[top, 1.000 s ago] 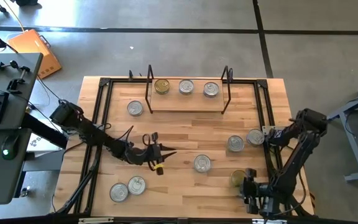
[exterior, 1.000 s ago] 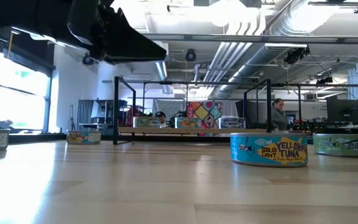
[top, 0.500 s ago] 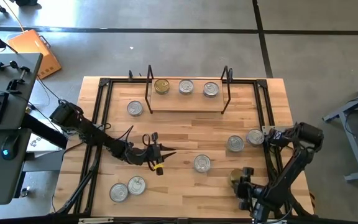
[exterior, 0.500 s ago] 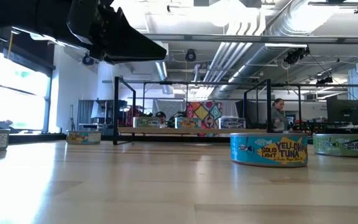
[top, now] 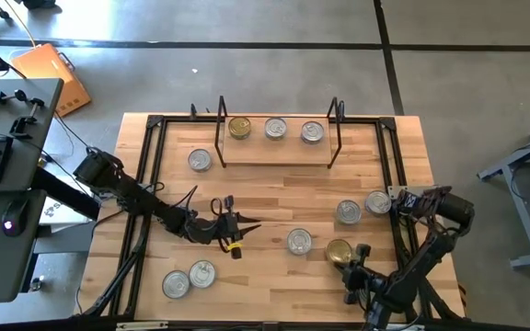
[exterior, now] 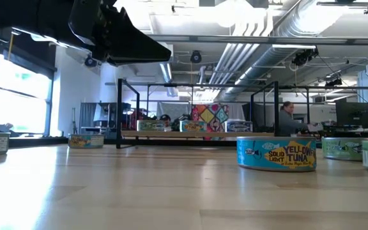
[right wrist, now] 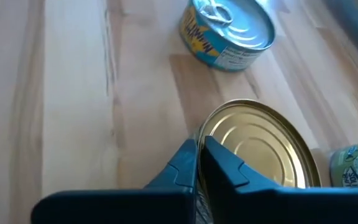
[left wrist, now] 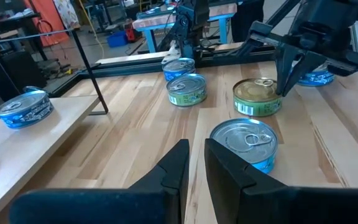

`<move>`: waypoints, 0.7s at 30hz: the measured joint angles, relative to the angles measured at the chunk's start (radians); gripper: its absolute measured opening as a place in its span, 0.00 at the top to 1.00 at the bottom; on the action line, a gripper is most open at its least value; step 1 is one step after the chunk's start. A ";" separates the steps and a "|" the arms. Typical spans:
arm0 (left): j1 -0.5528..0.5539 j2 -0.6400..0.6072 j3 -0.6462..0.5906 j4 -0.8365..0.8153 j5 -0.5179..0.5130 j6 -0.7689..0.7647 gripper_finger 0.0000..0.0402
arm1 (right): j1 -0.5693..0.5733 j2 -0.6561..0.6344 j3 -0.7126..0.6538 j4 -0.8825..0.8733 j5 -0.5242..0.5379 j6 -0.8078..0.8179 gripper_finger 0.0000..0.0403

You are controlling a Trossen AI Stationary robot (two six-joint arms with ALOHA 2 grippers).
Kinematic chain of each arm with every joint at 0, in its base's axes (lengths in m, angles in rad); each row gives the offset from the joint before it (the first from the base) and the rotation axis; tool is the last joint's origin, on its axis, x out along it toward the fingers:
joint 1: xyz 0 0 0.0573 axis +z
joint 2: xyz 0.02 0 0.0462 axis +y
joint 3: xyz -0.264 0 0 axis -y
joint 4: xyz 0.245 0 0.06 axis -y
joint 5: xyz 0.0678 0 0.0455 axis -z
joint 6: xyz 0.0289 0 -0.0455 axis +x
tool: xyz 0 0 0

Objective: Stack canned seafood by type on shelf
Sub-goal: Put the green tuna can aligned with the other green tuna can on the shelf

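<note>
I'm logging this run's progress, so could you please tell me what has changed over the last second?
The right gripper has swung inward along the table's near edge, pushing the gold-lidded can toward the silver can in the middle; its fingers look shut behind the gold lid, not around it. The left gripper, the three cans on the shelf and the other cans stayed put.

The pale butcher-block wooden table (top: 274,198) has a smooth satin sheen. The short round gold-lidded metal tin (right wrist: 261,154) shines glossy; the silver-lidded blue-labelled tin (left wrist: 245,144) has a brushed metal top and printed paper wrap.
</note>
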 joint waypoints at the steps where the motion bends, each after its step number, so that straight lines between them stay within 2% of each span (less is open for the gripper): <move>1: 0.000 0.000 0.000 0.000 0.000 0.000 0.90 | 0.000 0.002 -0.001 0.001 0.016 0.014 0.99; 5: -0.001 0.000 0.000 0.006 0.000 0.023 0.90 | -0.006 0.006 -0.004 -0.012 0.099 0.062 1.00; 11: -0.001 -0.001 0.018 0.007 -0.001 0.055 0.90 | -0.055 0.000 -0.005 -0.070 0.126 0.070 1.00; 21: -0.001 -0.001 0.033 0.004 -0.001 0.098 0.90 | -0.158 -0.103 -0.004 -0.083 0.161 -0.203 1.00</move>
